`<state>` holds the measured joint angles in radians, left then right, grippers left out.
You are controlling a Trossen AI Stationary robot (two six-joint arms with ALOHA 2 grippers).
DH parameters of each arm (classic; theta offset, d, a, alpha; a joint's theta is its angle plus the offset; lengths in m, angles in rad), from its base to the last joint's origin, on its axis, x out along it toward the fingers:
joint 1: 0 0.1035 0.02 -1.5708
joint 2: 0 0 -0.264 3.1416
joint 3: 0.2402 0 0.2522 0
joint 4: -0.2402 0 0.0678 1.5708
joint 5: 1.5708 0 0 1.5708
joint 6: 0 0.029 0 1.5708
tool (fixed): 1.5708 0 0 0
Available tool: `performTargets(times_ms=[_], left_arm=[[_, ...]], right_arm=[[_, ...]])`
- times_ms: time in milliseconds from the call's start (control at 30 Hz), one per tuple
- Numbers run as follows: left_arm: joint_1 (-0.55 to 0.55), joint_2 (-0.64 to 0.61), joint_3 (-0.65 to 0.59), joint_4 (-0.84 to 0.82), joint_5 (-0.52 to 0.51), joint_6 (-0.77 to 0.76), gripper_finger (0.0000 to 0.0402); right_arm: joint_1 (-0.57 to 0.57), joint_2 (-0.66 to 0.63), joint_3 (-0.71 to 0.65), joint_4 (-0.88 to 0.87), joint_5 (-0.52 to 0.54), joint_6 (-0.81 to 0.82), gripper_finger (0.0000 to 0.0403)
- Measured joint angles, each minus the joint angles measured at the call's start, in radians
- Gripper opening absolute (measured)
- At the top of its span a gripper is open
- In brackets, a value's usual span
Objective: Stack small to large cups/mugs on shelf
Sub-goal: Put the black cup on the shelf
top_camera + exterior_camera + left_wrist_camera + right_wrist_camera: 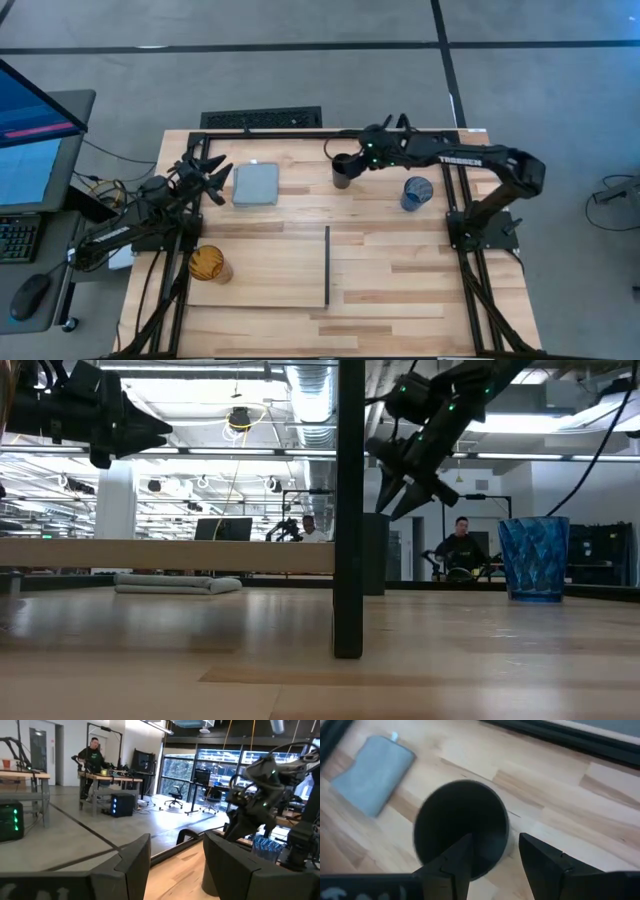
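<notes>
Wooden table (pixel 400 285) carries shelf (pixel 270 270), three cups, grey pad (pixel 256 184).

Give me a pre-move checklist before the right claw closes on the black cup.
1. Right claw open above the black cup: ok.
2. One finger inside the rim, one outside: ok by the right wrist view.
3. Black cup upright on the table: ok.
4. Blue cup apart from the black cup: ok.
5. Amber cup on the shelf: ok.
6. Left claw away, beside the grey pad: ok.
</notes>
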<state>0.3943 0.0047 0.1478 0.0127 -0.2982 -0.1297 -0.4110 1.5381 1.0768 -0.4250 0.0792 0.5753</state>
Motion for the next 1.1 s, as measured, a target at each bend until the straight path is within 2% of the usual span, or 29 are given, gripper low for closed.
performTargets(times_ms=[267, 433, 533, 733, 933, 1100], left_arm=[[0.0, 0.0, 0.0, 0.0, 0.003, -0.007, 0.0174], [0.0, 0.0, 0.0, 0.0, 0.003, -0.007, 0.0174], [0.0, 0.0, 0.0, -0.005, 0.003, -0.007, 0.0174], [0.0, 0.0, 0.001, -0.054, 0.004, -0.007, 0.0174], [0.0, 0.0, 0.001, -0.123, 0.005, -0.014, 0.0174], [0.0, 0.0, 0.001, -0.13, 0.005, -0.004, 0.0174]], right_arm=[[0.004, 0.095, 0.056, -0.022, 0.0, -0.034, 0.018], [0.003, 0.155, 0.112, -0.049, 0.0, -0.048, 0.0158], [0.003, 0.179, 0.142, -0.069, 0.0, -0.052, 0.0124], [0.005, 0.184, 0.181, -0.082, -0.001, -0.088, 0.0018], [0.022, 0.184, 0.244, -0.136, 0.006, -0.075, 0.0009], [0.067, 0.184, 0.396, -0.24, 0.008, -0.084, 0.0008]])
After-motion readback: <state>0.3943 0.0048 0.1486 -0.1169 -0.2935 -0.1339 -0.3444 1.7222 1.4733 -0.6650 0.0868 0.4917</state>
